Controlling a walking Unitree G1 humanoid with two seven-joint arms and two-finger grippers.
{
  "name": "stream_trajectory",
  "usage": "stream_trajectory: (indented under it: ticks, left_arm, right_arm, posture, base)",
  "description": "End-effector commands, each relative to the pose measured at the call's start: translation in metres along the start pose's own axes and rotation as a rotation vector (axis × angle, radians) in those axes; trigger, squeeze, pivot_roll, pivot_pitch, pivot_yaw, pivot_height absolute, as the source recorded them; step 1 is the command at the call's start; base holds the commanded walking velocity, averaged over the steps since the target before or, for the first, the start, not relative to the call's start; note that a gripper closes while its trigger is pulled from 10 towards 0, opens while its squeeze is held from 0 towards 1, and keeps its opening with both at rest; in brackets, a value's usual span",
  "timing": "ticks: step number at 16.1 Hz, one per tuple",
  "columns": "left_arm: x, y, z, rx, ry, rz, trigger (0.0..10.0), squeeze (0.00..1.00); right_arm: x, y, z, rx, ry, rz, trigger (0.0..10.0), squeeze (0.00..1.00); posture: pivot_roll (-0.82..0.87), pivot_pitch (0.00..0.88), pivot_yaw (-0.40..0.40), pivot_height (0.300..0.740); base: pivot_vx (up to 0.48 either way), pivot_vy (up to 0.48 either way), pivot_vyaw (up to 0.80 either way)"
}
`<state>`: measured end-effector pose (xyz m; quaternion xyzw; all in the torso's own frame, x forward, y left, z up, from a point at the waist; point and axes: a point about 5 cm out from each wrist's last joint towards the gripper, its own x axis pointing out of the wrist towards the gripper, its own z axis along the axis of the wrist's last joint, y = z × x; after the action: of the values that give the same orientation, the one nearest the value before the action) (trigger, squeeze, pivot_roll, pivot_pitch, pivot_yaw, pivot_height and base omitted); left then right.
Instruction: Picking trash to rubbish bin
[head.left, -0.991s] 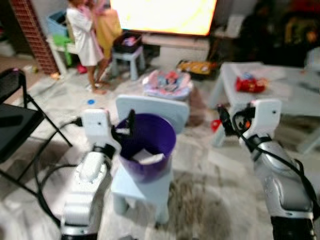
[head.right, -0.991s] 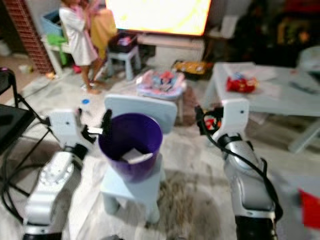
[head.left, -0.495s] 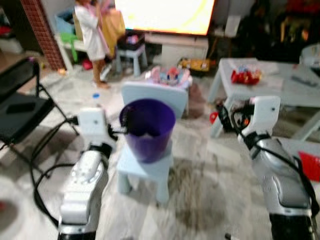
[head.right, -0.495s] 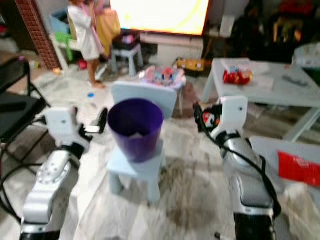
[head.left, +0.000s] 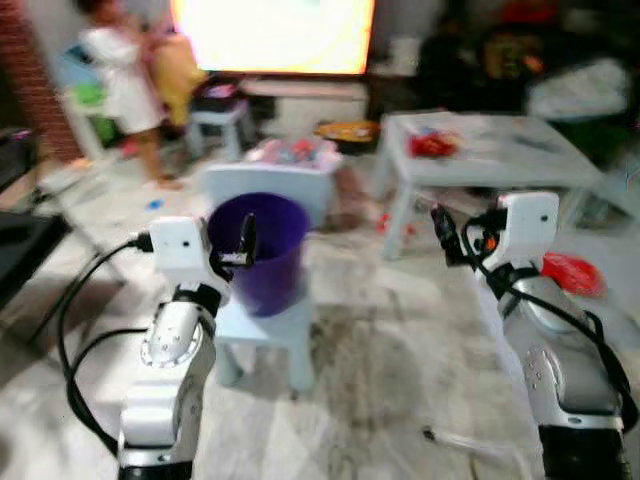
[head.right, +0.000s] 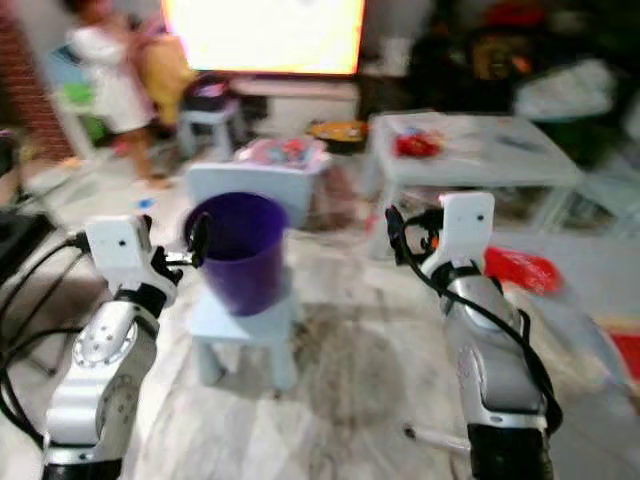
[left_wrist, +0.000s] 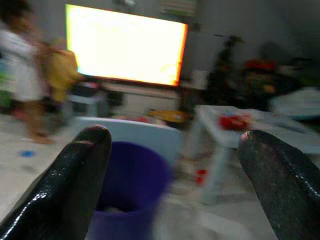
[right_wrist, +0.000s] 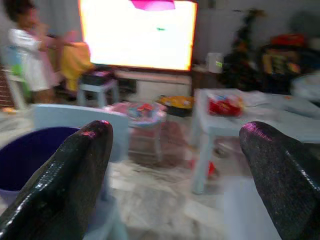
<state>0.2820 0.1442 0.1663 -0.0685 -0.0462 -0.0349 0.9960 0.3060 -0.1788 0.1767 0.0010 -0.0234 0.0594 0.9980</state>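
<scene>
The bin (head.left: 257, 250) stands on a small chair (head.left: 268, 330) ahead-left — a low table (head.left: 480, 150) lies right, with what seems a wrapper (head.left: 570, 272) on another table nearer by.

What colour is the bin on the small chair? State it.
Purple; the bin on the pale blue chair shows best in the right eye view.

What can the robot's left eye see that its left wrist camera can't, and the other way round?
Left eye: a red thing on the nearer table beside the right arm. Left wrist: the left gripper, its black fingers close up and spread wide. Both: the purple bin on the little blue chair, the bright TV, the white table.
</scene>
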Motion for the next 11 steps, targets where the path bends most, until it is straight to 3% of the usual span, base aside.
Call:
stream_trajectory:
  ticks: [1,11]
  left_arm:
    - [0.0017,-0.0033,0.0018,-0.013,0.0,-0.009,10.0,0.0]
    - [0.0037,-0.0039,0.0013,-0.054,0.009,-0.001,10.0,0.0]
  right_arm:
    - [0.0008,-0.0027,0.0031,-0.003,-0.004,-0.01,10.0,1.0]
    - [0.002,-0.0012,0.0055,-0.007,-0.004,-0.002,10.0,1.0]
  posture:
    - [0.06,0.052,-0.041,0.74]
    - [0.05,0.067,-0.047,0.74]
  base:
    - [0.0,0.0,-0.76]
    - [0.0,0.0,-0.76]
